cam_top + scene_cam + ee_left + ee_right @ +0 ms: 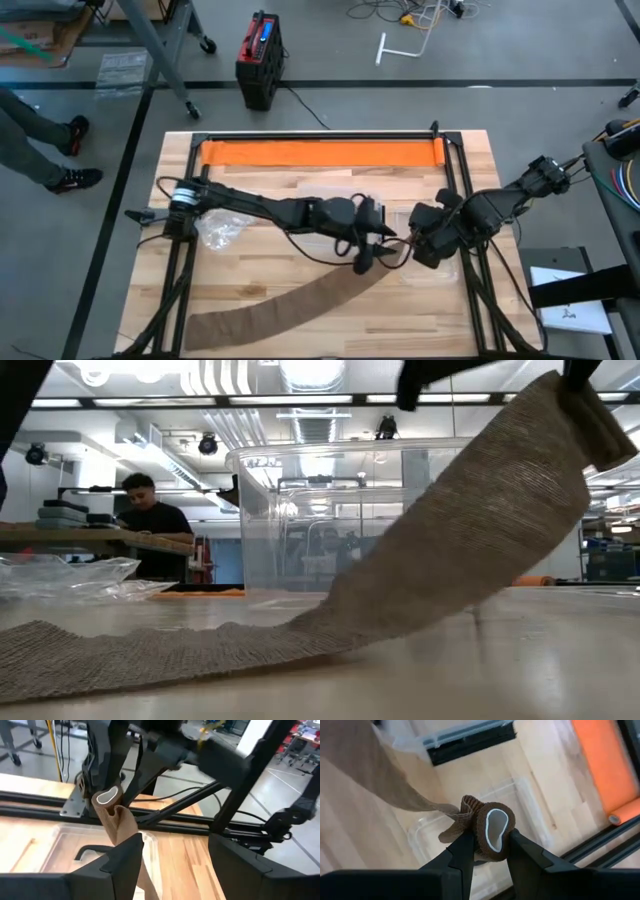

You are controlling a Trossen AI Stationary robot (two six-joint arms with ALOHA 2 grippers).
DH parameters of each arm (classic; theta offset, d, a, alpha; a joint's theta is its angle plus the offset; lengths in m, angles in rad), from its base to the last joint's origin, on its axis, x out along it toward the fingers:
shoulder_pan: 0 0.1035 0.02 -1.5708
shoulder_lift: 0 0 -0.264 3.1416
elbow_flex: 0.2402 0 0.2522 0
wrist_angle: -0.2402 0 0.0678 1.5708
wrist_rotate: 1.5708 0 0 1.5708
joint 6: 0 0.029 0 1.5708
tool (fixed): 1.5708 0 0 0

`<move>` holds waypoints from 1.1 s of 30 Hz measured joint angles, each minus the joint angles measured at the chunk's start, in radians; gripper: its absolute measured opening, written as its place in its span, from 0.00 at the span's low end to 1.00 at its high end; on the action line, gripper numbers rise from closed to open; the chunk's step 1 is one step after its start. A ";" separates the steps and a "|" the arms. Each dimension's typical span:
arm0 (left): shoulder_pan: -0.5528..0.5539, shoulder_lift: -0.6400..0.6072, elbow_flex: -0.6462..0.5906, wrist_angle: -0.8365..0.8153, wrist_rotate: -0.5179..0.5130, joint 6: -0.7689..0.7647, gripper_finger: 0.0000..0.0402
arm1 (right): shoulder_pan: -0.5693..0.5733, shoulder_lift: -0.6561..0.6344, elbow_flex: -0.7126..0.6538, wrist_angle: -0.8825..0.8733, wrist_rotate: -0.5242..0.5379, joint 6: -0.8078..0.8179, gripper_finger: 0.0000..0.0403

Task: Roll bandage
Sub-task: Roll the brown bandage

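Where the overhead camera looks down on the wooden table (250, 315), both dark arms meet near the middle, above a brown bandage (270, 310) trailing toward the near left corner — an orange mat (320, 153) lies along the far edge and crumpled plastic (222, 228) at left. From table height, the bandage rises off the wood to the upper right, before a clear plastic box (300, 520); a person (150, 520) stands far behind. The left gripper (175, 855) shows its fingers apart, empty, facing the started roll. The right gripper (487, 851) pinches that roll (490, 827) — seemingly around a white core.
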 joint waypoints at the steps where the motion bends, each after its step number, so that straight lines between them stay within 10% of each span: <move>1: 0.000 0.021 0.023 -0.008 0.000 -0.009 0.55 | 0.000 -0.001 0.000 0.000 -0.005 0.000 0.24; 25: 0.007 0.194 0.236 -0.202 -0.009 0.071 0.49 | 0.002 0.011 0.000 0.049 -0.102 -0.059 0.22; 33: 0.003 0.197 0.221 -0.171 -0.009 0.034 0.12 | 0.002 0.011 0.000 0.052 -0.103 -0.072 0.22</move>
